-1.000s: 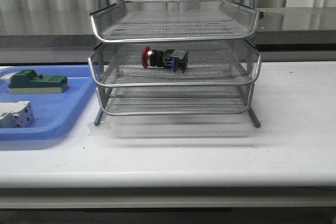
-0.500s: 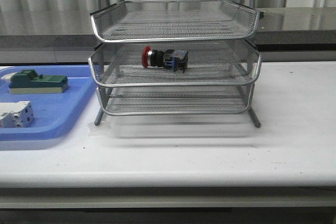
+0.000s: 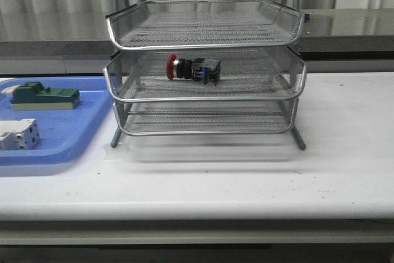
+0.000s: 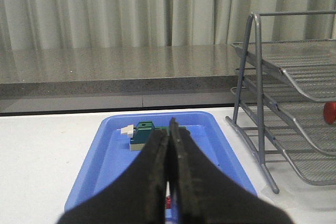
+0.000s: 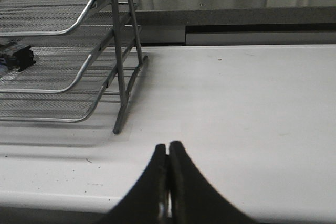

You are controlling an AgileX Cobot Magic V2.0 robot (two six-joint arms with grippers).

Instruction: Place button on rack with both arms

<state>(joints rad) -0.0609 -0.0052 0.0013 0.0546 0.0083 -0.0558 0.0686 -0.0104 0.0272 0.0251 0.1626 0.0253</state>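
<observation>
Nothing is changing over the last second: the button point(image 3: 192, 69) is lying on the rack's point(image 3: 205, 97) middle tier, well apart from both closed, empty grippers point(image 4: 168, 150) point(image 5: 168, 163), suggesting completion.

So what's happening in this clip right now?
Nothing is being handled. The button lies on its side in the middle tier of the rack, red cap pointing left. Both arms are back from it: the left claw is shut and empty over the blue tray, and the right claw is shut and empty over the table beside the rack. The placement looks done.
</observation>
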